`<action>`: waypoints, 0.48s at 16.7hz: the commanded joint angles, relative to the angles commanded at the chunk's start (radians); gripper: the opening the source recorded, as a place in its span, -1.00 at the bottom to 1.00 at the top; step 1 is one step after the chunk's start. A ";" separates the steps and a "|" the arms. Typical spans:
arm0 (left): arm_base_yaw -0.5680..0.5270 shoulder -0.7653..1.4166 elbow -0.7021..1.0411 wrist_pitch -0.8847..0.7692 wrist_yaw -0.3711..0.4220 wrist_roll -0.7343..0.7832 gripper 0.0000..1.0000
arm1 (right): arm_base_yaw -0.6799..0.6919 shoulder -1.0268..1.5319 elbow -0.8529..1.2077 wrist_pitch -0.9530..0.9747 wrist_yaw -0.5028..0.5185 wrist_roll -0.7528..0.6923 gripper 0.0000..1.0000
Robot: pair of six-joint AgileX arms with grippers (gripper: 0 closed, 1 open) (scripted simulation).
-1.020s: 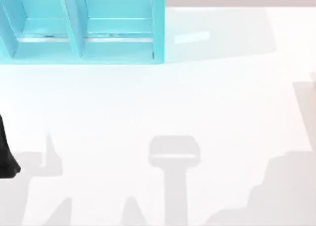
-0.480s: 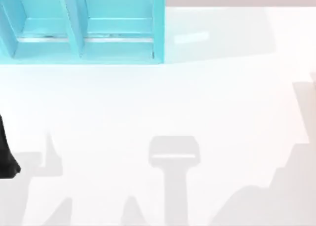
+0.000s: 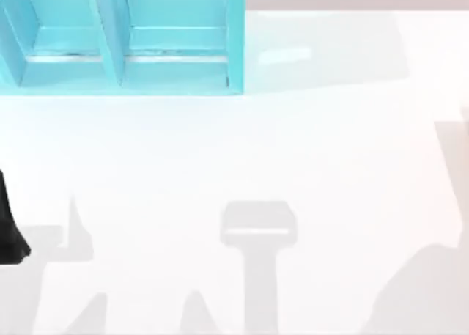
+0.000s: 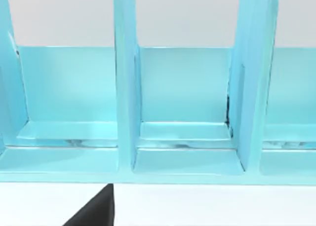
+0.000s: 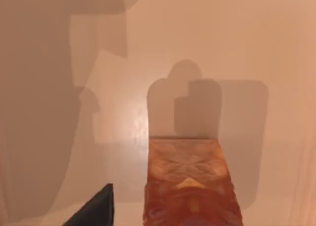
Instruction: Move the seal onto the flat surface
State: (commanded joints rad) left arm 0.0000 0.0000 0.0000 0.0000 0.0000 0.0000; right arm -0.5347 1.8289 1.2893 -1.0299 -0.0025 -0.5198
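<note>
Only the shadow at the tabletop's (image 3: 242, 152) near right corner has shrunk since earlier; the seal (image 5: 190, 186) sits close under my right wrist above bare white surface, pincer's grip untellable.

Seal (image 5: 190, 189): mottled orange and red, beside a black finger (image 5: 96, 211). Flat surface (image 3: 293, 152): glossy white, grey shadows. Shelf unit (image 3: 124, 38): turquoise, dark scuff marks on its dividers
</note>
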 joint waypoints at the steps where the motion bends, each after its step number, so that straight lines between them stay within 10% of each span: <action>1: 0.000 0.000 0.000 0.000 0.000 0.000 1.00 | 0.002 0.014 -0.021 0.035 0.000 0.002 1.00; 8: 0.000 0.000 0.000 0.000 0.000 0.000 1.00 | 0.027 -0.027 -0.241 0.212 0.001 0.027 1.00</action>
State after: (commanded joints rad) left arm 0.0000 0.0000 0.0000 0.0000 0.0000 0.0000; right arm -0.5077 1.8020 1.0479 -0.8182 -0.0017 -0.4932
